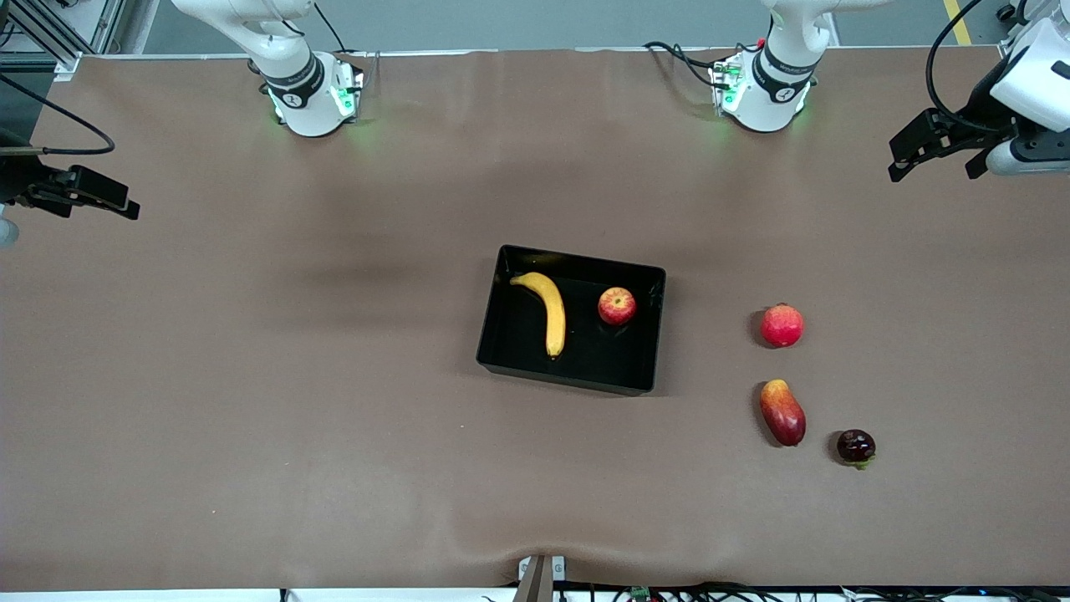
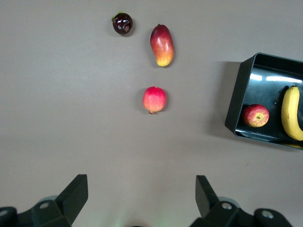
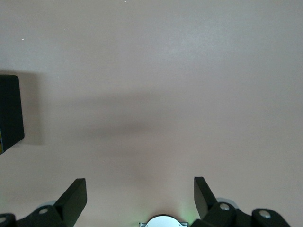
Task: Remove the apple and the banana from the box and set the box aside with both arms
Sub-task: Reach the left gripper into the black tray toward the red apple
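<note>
Both pincers gape wide, empty, well clear of the box (image 1: pixel 572 318): left pincer (image 1: pixel 936 155), right pincer (image 1: pixel 88 196). Risk: the round apple (image 1: pixel 617 305) rolling from a skewed pinch.

glossy black plastic box (image 1: pixel 510 301), matt brown table (image 1: pixel 251 376)

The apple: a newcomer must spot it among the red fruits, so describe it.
Find the black box mid-table. The apple lies inside, beside the banana, toward the left arm's end. It is the only red fruit in the box; the others sit on the table.
</note>
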`<action>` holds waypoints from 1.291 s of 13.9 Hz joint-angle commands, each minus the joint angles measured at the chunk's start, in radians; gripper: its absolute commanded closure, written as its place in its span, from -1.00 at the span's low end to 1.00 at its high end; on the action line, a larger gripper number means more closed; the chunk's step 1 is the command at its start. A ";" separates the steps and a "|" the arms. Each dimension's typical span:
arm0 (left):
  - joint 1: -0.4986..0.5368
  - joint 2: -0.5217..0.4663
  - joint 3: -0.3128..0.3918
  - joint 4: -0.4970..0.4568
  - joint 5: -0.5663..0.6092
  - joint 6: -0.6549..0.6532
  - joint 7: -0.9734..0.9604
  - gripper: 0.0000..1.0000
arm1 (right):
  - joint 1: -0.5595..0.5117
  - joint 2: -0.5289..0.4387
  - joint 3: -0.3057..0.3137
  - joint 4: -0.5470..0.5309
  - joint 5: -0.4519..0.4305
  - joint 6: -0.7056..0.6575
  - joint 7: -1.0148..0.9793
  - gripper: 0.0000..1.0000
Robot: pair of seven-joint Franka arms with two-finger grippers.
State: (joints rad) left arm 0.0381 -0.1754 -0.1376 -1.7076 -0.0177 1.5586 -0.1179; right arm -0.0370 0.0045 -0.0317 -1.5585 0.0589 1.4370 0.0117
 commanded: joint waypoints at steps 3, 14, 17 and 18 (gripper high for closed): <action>0.002 0.037 0.000 0.037 -0.016 -0.025 0.009 -1.00 | -0.009 -0.006 0.007 0.002 0.005 -0.010 0.013 -1.00; -0.182 0.434 -0.168 0.114 0.013 0.176 -0.487 -1.00 | -0.009 -0.008 0.007 0.002 0.001 -0.013 0.013 -1.00; -0.289 0.548 -0.169 0.111 0.067 0.308 -0.681 -1.00 | -0.009 -0.008 0.007 0.002 0.001 -0.015 0.013 -1.00; -0.309 0.579 -0.169 0.106 0.067 0.349 -0.719 -1.00 | -0.009 -0.008 0.007 0.002 0.001 -0.015 0.013 -1.00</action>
State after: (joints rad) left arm -0.2420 0.3423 -0.3091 -1.6296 0.0264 1.8625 -0.7644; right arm -0.0371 0.0047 -0.0318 -1.5593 0.0589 1.4326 0.0117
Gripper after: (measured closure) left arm 0.000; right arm 0.000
